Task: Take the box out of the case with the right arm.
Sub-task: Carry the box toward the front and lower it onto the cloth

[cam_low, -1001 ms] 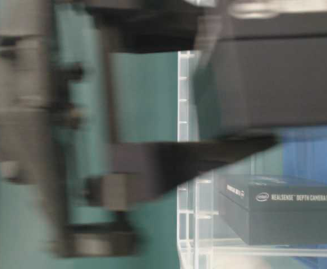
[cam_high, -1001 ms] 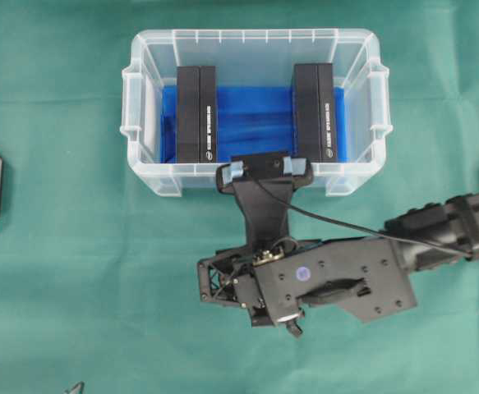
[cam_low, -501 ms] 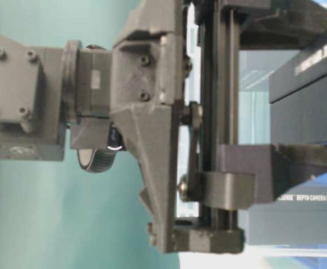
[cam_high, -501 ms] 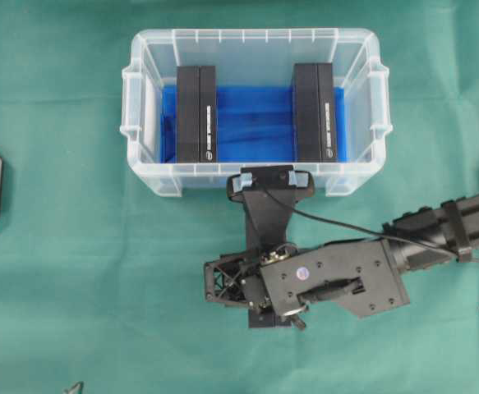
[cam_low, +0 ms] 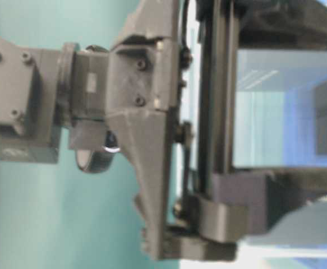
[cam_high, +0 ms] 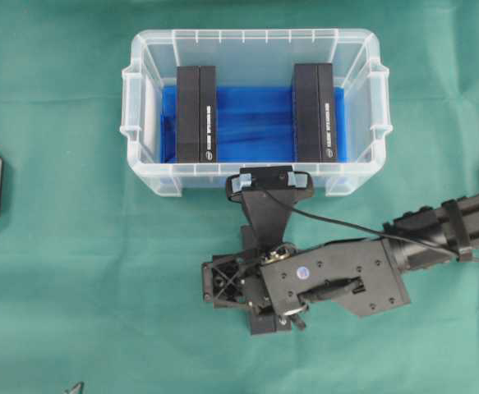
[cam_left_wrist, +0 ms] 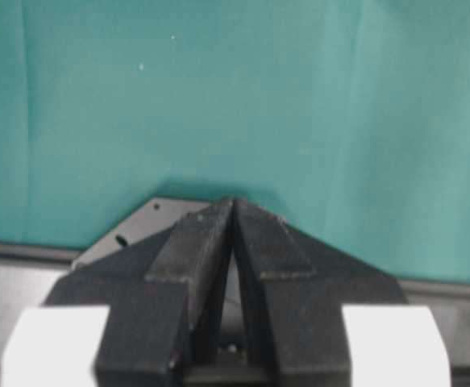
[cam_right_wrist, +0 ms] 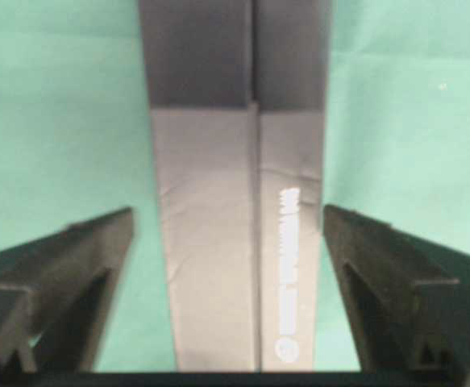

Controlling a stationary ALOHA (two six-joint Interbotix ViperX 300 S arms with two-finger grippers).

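A black box (cam_right_wrist: 239, 234) lies on the green desk (cam_high: 66, 271) between the right end effector's (cam_right_wrist: 230, 266) wide-spread fingers — apparently just released outside the case (cam_high: 140, 82).

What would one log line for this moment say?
right tool: open | box: on cloth, ungripped | case: two boxes inside

You see a table (cam_high: 58, 287) covered in matt teal-green cloth, lightly creased. The case (cam_high: 145, 176) is clear, glossy plastic with a ribbed rim, and its bottom lining (cam_high: 251, 123) is a shiny, wrinkled bright blue film. The two boxes inside it (cam_high: 196, 113) (cam_high: 315, 112) look like matt black card with white print. The box on the cloth (cam_right_wrist: 239, 242) has the same dull, faintly creased skin. The right arm (cam_high: 329, 279) is matt black plastic with small metal screws, pale blue tape patches and a black cable.
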